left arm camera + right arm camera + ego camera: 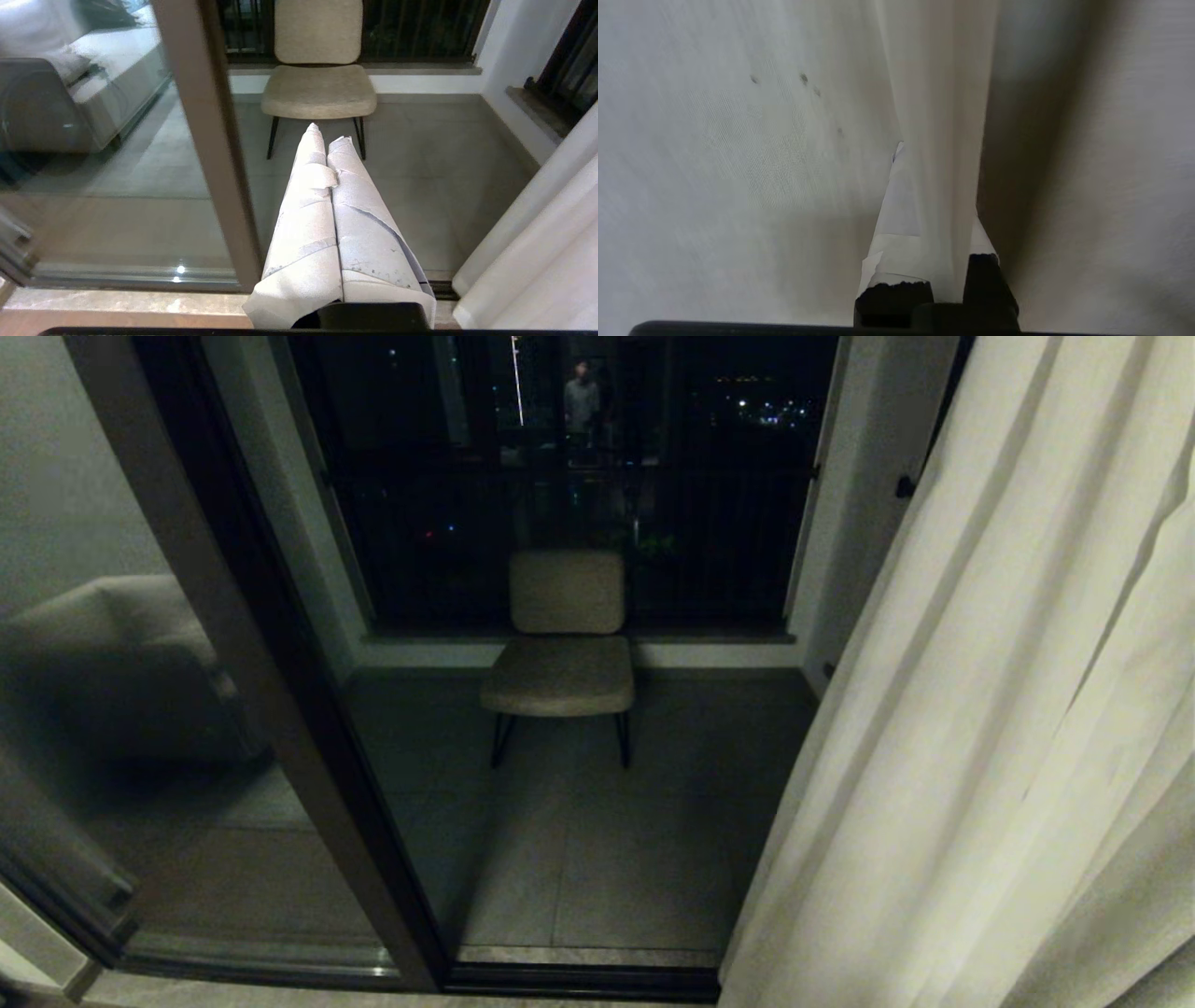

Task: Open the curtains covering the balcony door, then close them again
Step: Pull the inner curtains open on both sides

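My right gripper is clamped on a vertical pleat of the curtains, its taped fingers pinching the fold running straight up and down between them. That panel hangs bunched at the right edge of the balcony door, the opening bare to the chair outside. My left gripper, pressed together and empty, idles before the doorway. Closing looks to call for hauling the fold leftward across the opening, and the right arm is nearer. The rail above and any second panel are out of frame; neither arm shows in the head view.
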Robot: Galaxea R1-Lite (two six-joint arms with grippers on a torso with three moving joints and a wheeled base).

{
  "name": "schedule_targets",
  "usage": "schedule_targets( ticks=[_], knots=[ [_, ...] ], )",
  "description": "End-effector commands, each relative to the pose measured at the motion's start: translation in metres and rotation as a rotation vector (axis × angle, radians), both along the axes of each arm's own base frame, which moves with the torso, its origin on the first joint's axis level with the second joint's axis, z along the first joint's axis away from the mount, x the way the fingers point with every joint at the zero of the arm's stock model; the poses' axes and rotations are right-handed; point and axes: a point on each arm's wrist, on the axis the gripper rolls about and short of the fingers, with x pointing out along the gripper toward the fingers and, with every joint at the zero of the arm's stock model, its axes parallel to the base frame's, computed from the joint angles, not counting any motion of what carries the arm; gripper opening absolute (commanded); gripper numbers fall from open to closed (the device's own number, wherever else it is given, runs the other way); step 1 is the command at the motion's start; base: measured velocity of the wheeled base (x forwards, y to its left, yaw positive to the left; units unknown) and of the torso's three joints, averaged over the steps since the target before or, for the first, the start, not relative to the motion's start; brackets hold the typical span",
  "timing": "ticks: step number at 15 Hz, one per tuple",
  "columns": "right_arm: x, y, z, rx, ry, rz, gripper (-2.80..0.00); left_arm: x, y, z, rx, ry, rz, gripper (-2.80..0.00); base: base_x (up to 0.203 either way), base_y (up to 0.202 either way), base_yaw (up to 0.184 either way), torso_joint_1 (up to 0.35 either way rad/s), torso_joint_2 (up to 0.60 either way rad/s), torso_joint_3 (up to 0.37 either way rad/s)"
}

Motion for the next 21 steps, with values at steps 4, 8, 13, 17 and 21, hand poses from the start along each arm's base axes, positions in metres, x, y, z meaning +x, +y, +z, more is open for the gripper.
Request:
schedule_targets(
  ticks=[4, 8, 13, 17, 21],
  knots=[
    [0.000, 0.000, 0.000, -0.002, -0.004, 0.000, -2.80, 0.000, 0.000, 0.000, 0.002, 0.000, 0.000, -2.80, 0.000, -0.192, 0.000, 0.002, 0.00, 0.002],
    [-0.001, 0.000, 0.002, -0.002, -0.007, 0.001, -2.80, 0.000, 0.000, 0.000, 0.002, 0.000, 0.000, -2.80, 0.000, -0.111, -0.002, 0.002, 0.00, 0.001],
    [-0.002, 0.001, 0.002, -0.002, -0.008, 0.001, -2.80, 0.000, 0.000, 0.000, 0.002, 0.000, 0.001, -2.80, 0.000, 0.000, 0.000, 0.000, 0.00, 0.000],
    [-0.005, 0.003, 0.008, -0.010, -0.026, 0.003, -2.80, 0.000, 0.000, 0.000, 0.002, 0.000, 0.001, -2.80, 0.000, 0.000, 0.000, 0.000, 0.00, 0.000],
    [-0.007, 0.001, 0.021, -0.027, -0.064, -0.005, -2.80, 0.000, 0.000, 0.000, 0.002, 0.000, 0.001, -2.80, 0.000, 0.000, 0.000, 0.000, 0.00, 0.000]
  ],
)
